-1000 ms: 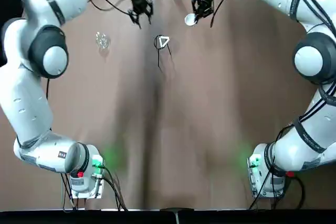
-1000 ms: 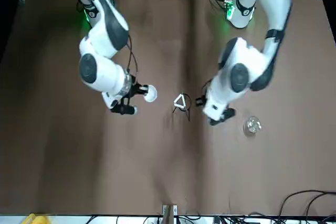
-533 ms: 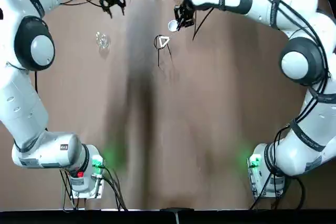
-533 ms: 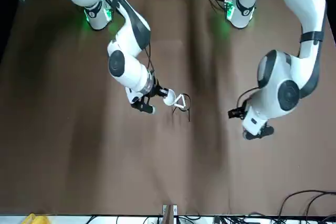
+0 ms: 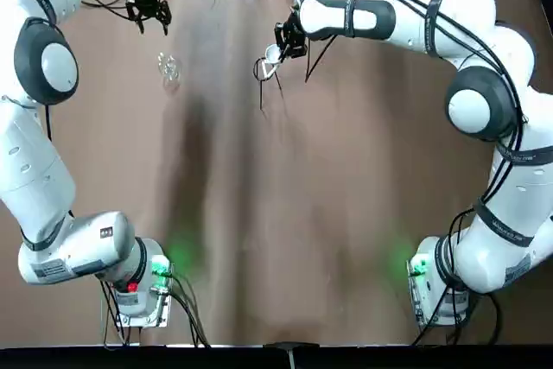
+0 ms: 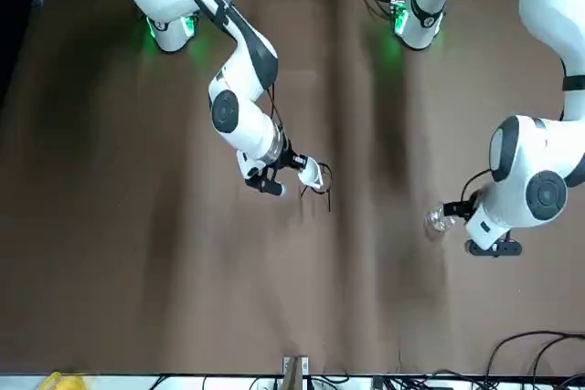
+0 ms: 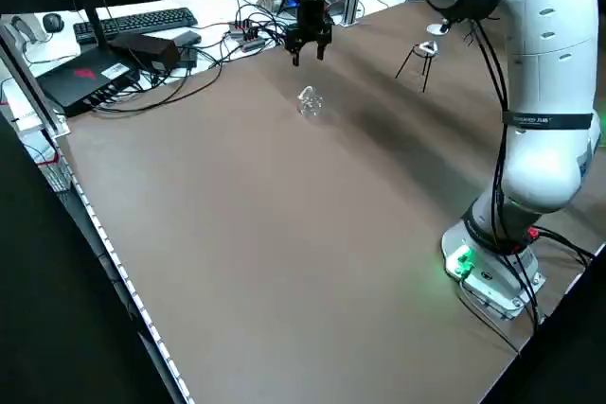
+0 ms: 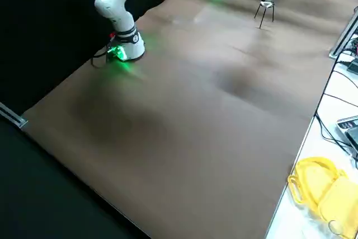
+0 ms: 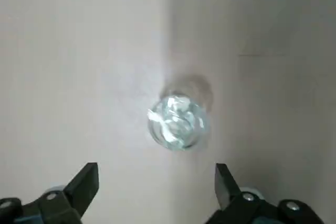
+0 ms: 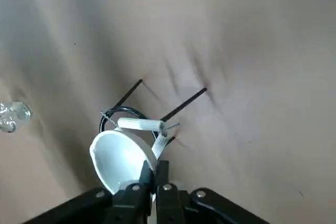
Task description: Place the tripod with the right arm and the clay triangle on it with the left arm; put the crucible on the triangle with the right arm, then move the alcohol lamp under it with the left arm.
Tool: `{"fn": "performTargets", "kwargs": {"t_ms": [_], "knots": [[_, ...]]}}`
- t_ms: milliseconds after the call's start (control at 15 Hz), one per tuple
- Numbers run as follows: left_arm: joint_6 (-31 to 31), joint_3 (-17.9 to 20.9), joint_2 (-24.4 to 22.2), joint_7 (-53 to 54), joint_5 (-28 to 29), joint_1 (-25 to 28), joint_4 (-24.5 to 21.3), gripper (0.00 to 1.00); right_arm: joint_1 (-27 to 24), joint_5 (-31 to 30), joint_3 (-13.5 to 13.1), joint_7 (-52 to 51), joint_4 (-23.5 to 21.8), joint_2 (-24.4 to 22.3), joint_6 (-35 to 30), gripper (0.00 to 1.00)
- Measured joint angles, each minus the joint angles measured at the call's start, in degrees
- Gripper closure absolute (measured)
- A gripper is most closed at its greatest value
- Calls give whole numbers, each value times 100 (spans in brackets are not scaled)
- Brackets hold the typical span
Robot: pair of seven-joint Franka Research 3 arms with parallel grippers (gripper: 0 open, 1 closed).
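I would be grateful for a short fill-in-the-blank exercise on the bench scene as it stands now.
The black wire tripod carries a white, hollow clay ____.
The small white round crucible is gripped by the ____ arm's gripper, over the tripod.
The clear, rounded alcohol lamp is made of ____.
The fingers of the left gripper, which is near the lamp, are ____.

Missing words, in order: triangle; right; glass; open.
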Motion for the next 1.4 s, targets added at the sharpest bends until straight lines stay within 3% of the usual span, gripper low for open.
{"fn": "performTargets", "kwargs": {"t_ms": [533,1133,1400], "knots": [[401,-11,349,179,32,48,-197,2,269,0,-195,8,1,124,167,95],[480,-16,316,252,308,100,-144,1,436,0,-381,8,6,231,480,95],[480,-12,315,794,534,173,-134,1,494,0,-420,8,7,249,586,95]]}}
